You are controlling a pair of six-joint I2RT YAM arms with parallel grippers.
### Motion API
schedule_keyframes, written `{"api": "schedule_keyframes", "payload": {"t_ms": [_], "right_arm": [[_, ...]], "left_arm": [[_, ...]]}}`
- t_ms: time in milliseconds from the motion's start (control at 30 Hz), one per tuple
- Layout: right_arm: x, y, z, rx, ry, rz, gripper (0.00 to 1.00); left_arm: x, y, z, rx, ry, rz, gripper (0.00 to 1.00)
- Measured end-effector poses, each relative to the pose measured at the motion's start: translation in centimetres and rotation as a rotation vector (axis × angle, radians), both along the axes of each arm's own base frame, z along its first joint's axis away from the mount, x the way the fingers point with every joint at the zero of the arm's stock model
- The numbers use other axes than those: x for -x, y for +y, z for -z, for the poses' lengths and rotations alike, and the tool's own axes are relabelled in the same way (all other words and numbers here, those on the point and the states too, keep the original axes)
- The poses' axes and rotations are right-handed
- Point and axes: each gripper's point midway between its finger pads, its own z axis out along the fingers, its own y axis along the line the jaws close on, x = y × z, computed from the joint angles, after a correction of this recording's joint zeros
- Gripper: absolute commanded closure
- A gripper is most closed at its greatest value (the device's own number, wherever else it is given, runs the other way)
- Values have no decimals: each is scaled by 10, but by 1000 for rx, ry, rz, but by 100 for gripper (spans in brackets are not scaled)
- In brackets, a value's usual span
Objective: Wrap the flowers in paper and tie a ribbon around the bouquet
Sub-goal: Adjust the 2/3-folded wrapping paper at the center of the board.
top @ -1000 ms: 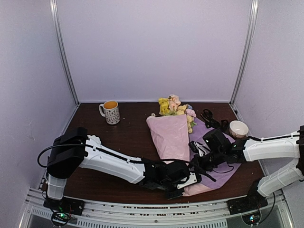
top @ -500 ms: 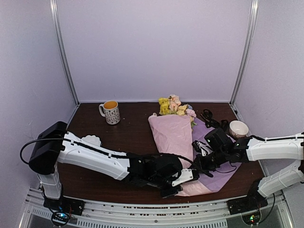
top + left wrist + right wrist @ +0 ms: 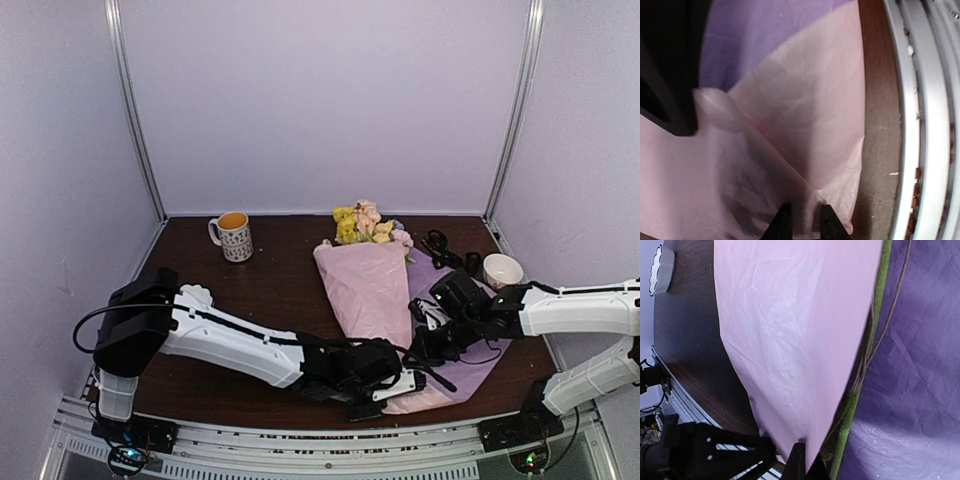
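The bouquet (image 3: pixel 366 285) lies mid-counter (image 3: pixel 270 290), its flowers (image 3: pixel 362 222) toward 12 o'clock and the pink paper (image 3: pixel 370 300) cone tapering toward 6 o'clock over a purple sheet (image 3: pixel 455 340). At that narrow end the left pincer (image 3: pixel 802 226) is part open at a fold of the paper. The right pincer (image 3: pixel 799 462) is clenched at the cone's 3 o'clock edge, beside the green stems (image 3: pixel 875 340).
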Motion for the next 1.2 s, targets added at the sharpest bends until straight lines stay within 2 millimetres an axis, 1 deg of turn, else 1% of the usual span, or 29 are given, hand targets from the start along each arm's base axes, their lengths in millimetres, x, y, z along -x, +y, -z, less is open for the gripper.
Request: {"api": "schedule_keyframes", "payload": {"t_ms": [67,100,267,333,467,633,833,933,1033,1100,1133,1200], "right_arm": [[1,0,0,3,5,1,100],[2,-1,1,7,8,1,100],[4,-4,1,16,3,12,100],[3,-8,5,28,0,23,100],[2,-15,19,69,4,42,100],[-3,-21,45,141,32,48,100],[-6,-20,48,133,23,43,100],[-6,-18,49,126,25,37,100],[-7,-16,51,121,26,25,100],[-7,-16,51,121,26,18,100],[-7,-16,52,120,26,17,100],[-7,-16,52,120,26,14,99]], "left_arm": [[-3,3,21,-45,4,-8,77],[-4,-1,22,-37,5,-11,77],[-2,-6,23,-36,17,-7,78],[-2,-7,23,-34,21,-9,78],[0,-7,23,-33,27,-5,78],[1,-6,23,-19,38,3,78],[3,-5,23,-16,46,11,77],[8,-3,23,-12,62,34,76],[13,8,18,1,105,57,76],[10,15,8,18,149,56,76],[5,17,2,29,163,44,75],[-17,20,-14,69,189,-3,75]]}}
